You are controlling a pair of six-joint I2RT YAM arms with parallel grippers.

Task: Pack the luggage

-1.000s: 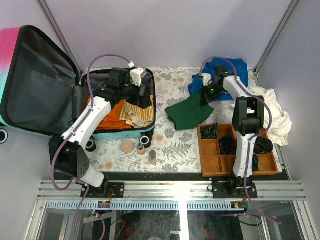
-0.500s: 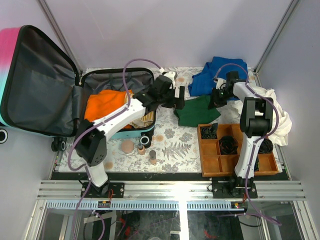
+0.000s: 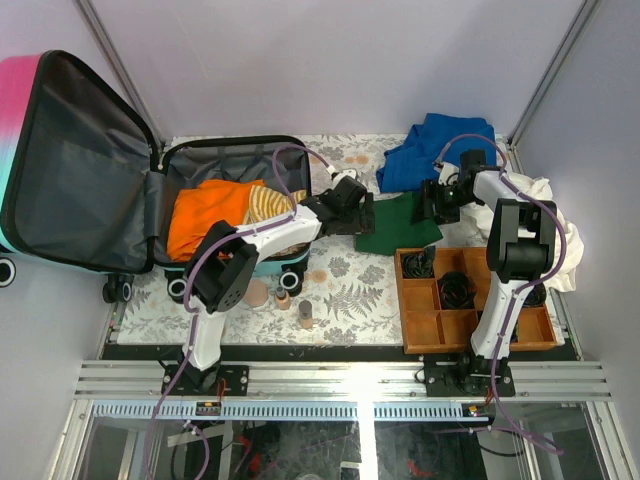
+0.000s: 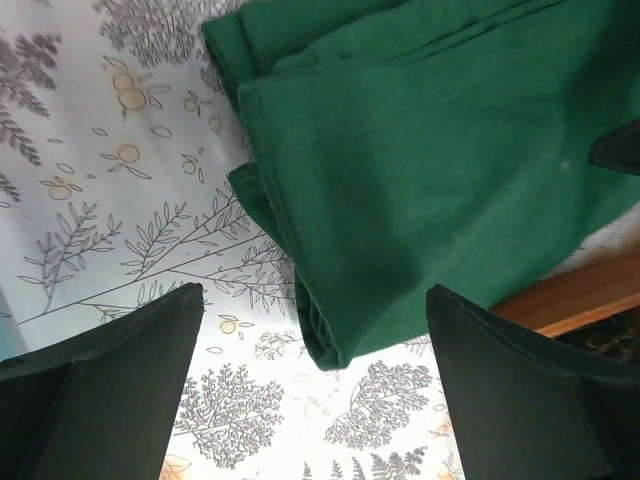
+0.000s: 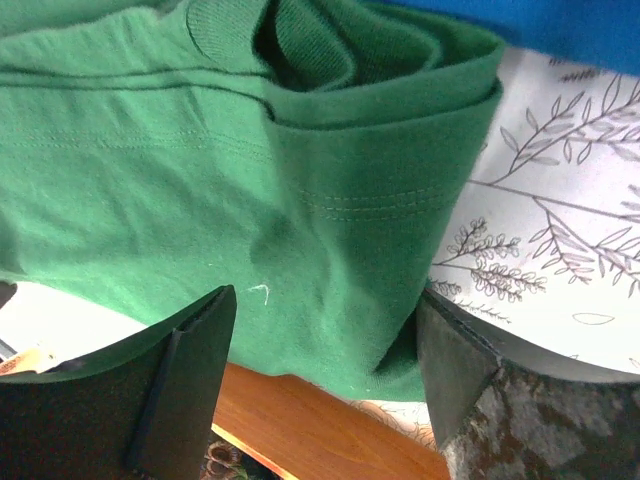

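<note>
The luggage [image 3: 80,160] lies open at the left, its base holding an orange garment [image 3: 205,225] and a striped cloth [image 3: 270,205]. A folded green garment [image 3: 395,222] lies on the patterned table between the arms. My left gripper [image 3: 355,212] hovers open at its left edge. In the left wrist view the green garment's [image 4: 420,170] folded corner sits between the wide fingers of the left gripper [image 4: 315,400], untouched. My right gripper [image 3: 440,200] is open at the garment's right side. In the right wrist view the green garment [image 5: 230,180] lies between the spread fingers of the right gripper [image 5: 320,380].
A blue garment [image 3: 430,150] lies behind the green one and a white cloth [image 3: 550,225] at the right edge. The wooden tray [image 3: 475,300] with dark coiled items stands close in front of the green garment. A round pink item [image 3: 257,293] and small bottles [image 3: 305,315] stand by the luggage.
My left arm has swung out of the luggage over to the green garment's left edge. My right gripper has opened and let go of the green garment, shifting slightly right.
</note>
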